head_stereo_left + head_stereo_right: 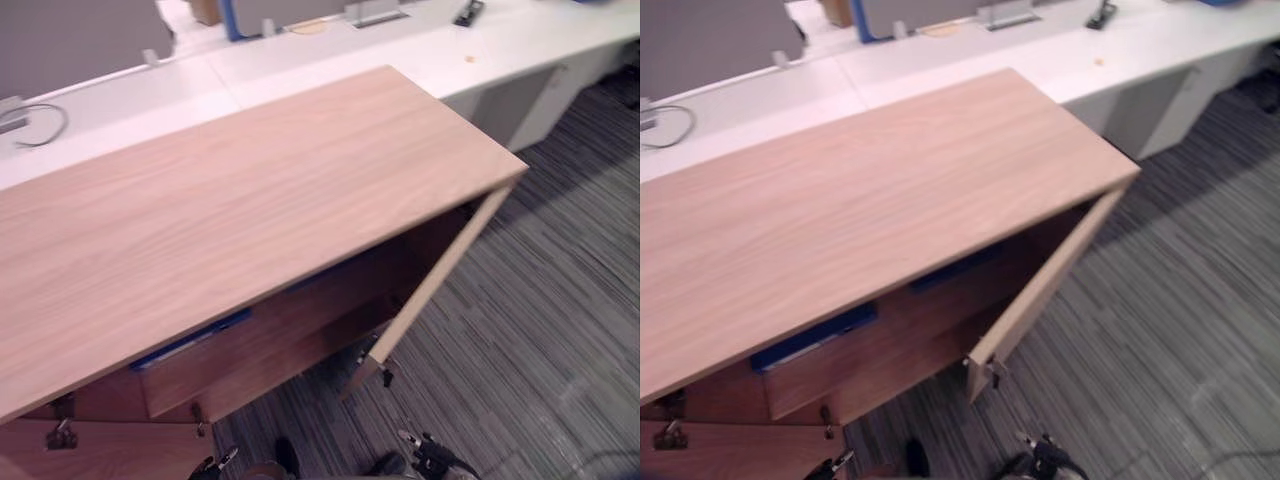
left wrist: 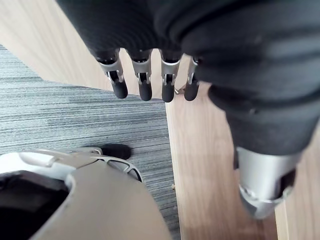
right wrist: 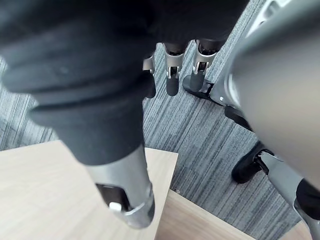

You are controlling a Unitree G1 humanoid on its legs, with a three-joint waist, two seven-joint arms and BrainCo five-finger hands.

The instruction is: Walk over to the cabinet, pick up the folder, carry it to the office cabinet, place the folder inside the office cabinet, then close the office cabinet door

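The office cabinet is a low wooden unit with a broad light top, directly in front of me. Its right door stands swung out over the carpet. A blue folder lies flat on the shelf inside, with just its front edge showing under the top. Another stretch of the blue edge shows further right. My left hand hangs beside a wooden panel, fingers straight and holding nothing. My right hand hangs over the carpet near a light wooden corner, fingers relaxed and holding nothing.
A long white desk runs behind the cabinet, with a grey cable and a small black object on it. Grey striped carpet spreads to the right. A second wooden door hangs open at the lower left.
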